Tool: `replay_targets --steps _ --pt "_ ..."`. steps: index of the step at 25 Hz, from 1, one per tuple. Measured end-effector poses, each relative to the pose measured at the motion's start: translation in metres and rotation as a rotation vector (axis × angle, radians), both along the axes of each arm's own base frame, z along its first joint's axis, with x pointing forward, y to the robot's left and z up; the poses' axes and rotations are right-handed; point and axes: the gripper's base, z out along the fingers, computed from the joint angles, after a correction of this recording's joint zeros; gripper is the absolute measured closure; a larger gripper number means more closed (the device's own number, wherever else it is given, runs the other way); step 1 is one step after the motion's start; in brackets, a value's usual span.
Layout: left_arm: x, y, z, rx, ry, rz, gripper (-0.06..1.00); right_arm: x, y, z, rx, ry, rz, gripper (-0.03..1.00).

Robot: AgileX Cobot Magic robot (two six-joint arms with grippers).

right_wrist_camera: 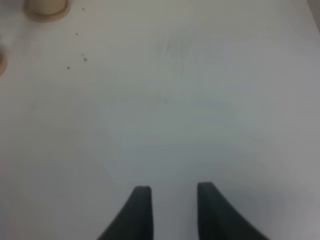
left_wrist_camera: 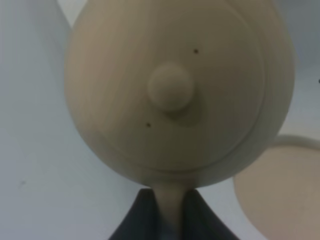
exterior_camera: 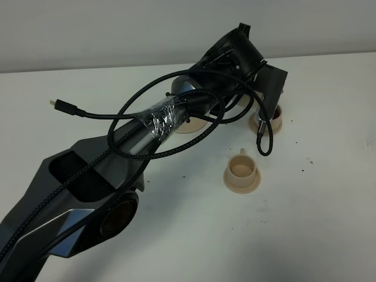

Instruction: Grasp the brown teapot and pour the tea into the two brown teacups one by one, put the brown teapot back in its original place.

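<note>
Exterior high view: the left arm [exterior_camera: 135, 141], wound about with black cables [exterior_camera: 126, 111], reaches across the white table [exterior_camera: 329, 235], and its wrist housing hides both its own gripper and the brown teapot beneath it. The far teacup [exterior_camera: 273, 117] stands on its small saucer just beside the wrist's outer end, and its inside looks dark. The near teacup [exterior_camera: 241, 169], on its own small saucer, sits apart from the wrist on the side toward the arm's base and looks pale inside. The wide saucer [exterior_camera: 188, 125] shows partly under the forearm, behind the wrist. Left wrist view: the left gripper [left_wrist_camera: 169, 196] is closed narrow on the loop handle [left_wrist_camera: 170, 212] of the brown teapot [left_wrist_camera: 125, 100], one dark finger to each side of it. The pot's round body fills the space straight ahead of the fingers, with the lid knob [left_wrist_camera: 171, 87] turned toward the camera. The wide saucer [left_wrist_camera: 282, 195] lies off to one side of the fingers, beside the pot and not beneath it. Right wrist view: the right gripper [right_wrist_camera: 173, 187] stands part open, nothing between its two dark fingers [right_wrist_camera: 137, 212], over bare table [right_wrist_camera: 200, 100]. One teacup on a saucer [right_wrist_camera: 47, 7] sits far ahead of them and off to one side; which of the two it is cannot be told.
</note>
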Motion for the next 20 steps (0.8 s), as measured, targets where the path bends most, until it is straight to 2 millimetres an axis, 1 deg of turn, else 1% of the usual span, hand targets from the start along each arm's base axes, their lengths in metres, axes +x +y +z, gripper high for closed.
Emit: replay_targets --steps 3,5,9,12,14,20 --pt "-0.002 0.006 0.015 -0.028 0.018 0.026 0.82 0.0 0.0 0.0 0.0 0.0 0.0 0.73" --pt "-0.003 0.013 0.021 -0.066 0.066 0.062 0.82 0.0 0.0 0.0 0.0 0.0 0.0 0.73" --pt "0.0 0.034 0.03 -0.159 0.183 0.171 0.82 0.0 0.0 0.0 0.0 0.0 0.0 0.73" --pt "0.004 0.053 0.031 -0.203 0.272 0.258 0.82 0.0 0.0 0.0 0.0 0.0 0.0 0.73" --pt "0.006 0.061 0.029 -0.228 0.322 0.304 0.82 0.0 0.0 0.0 0.0 0.0 0.0 0.73" --pt "0.013 0.074 0.027 -0.294 0.365 0.347 0.82 0.0 0.0 0.0 0.0 0.0 0.0 0.73"
